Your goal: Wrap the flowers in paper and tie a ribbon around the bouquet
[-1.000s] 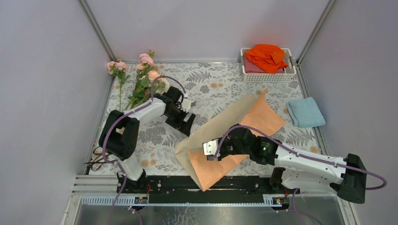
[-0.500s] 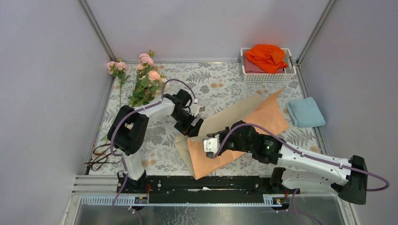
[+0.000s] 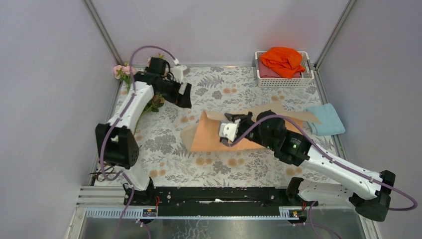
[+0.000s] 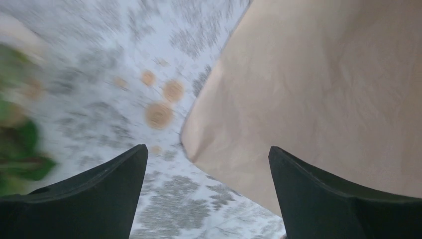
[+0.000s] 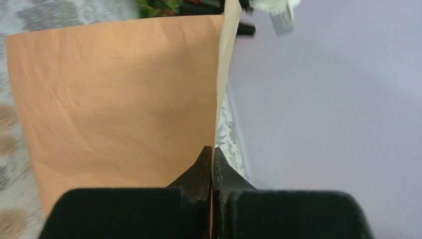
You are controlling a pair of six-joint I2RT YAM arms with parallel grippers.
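Judging from the sheet, how far along is the wrap?
Barely begun. The right gripper [image 5: 213,154] has its jaws pressed together on an edge of the paper [image 3: 206,138], with the peach face spread ahead of its fingers.
And the other arm?
The left gripper [image 3: 185,97] is spread wide and holds nothing. The flowers [image 3: 122,71] lie beside it, on the side away from the paper, unwrapped. The ribbon still lies on the table, so laying, rolling and tying all remain

1 paper [image 3: 208,137], 1 bskt [image 3: 283,83], 1 blue cloth [image 3: 324,119].
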